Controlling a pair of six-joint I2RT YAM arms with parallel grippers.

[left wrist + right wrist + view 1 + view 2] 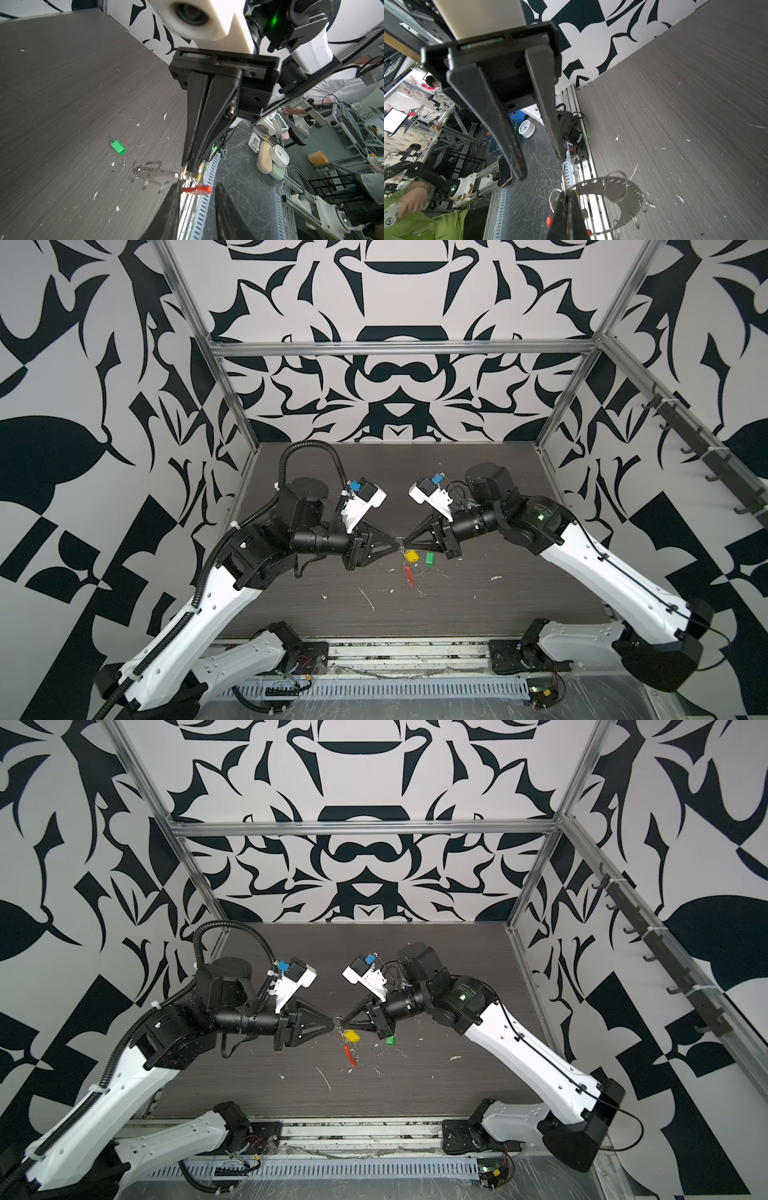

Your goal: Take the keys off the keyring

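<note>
Hanging in mid-air: left gripper [395, 546], jaws apart, tips beside the keyring [616, 184]; yellow tag [411, 556] dangling below both jaws; right gripper [406, 542], jaws clamped on keyring; green tag [429, 559] loose on table [478, 614], beneath right jaws.

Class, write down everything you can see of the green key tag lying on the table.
The green tag is a small oblong of bright, glossy-looking plastic with rounded corners. It has a thin metal loop at one end and what looks like a small hole at the other. It lies flat on the dark wood-grain table, apart from the keyring and joined to nothing. Only the table touches it.
</note>
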